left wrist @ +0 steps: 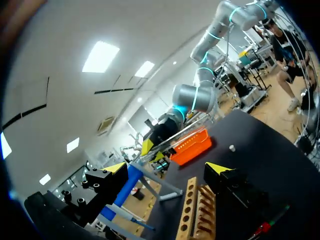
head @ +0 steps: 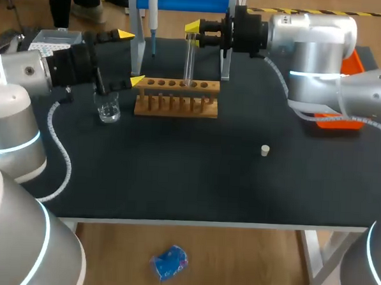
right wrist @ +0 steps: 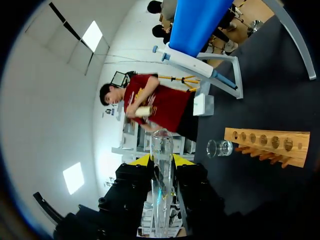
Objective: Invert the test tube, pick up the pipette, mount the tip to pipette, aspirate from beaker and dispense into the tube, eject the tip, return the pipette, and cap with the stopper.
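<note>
Lying outside right wrist view: stopper (head: 265, 150)

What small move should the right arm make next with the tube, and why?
Probably turn the tube upright, keeping hold of it. The right gripper is shut on one end of it, it is held about level, and its free end is well above the row of holes.

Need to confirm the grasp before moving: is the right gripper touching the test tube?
Touching. The right wrist view shows the test tube gripped between both fingers of the right gripper, one on each side.
</note>
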Controlling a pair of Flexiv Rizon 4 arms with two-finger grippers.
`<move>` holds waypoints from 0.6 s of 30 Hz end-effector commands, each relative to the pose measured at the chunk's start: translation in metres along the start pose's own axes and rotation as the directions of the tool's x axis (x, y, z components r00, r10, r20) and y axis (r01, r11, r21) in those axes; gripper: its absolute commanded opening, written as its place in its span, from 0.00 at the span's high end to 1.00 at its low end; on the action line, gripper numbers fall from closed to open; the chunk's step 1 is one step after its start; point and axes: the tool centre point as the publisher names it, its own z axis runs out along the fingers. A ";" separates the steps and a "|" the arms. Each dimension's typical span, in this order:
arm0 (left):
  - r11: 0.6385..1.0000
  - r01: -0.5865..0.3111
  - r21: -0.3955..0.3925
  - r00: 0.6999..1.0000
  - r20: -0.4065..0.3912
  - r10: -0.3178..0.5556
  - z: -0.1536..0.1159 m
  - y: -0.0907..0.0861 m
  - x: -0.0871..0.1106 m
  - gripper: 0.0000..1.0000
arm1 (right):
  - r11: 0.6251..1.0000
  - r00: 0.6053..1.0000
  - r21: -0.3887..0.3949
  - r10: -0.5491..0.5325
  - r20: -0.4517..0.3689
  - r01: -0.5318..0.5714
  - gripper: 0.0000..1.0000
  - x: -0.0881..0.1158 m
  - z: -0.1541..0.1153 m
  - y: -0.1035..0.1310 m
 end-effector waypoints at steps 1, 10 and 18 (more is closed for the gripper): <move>0.962 -0.263 0.078 0.965 -0.002 0.264 -0.002 -0.004 0.002 0.00 | 1.000 1.000 0.001 -0.001 0.003 0.001 1.00 0.001 -0.001 0.000; 0.950 -0.310 0.045 0.951 -0.003 0.310 -0.002 -0.006 0.002 0.00 | 1.000 1.000 0.001 -0.001 0.003 0.001 1.00 0.001 -0.001 0.000; 0.942 -0.330 0.062 0.944 0.005 0.330 0.000 -0.007 0.003 0.00 | 1.000 1.000 0.001 -0.001 0.003 0.001 1.00 0.001 -0.001 0.000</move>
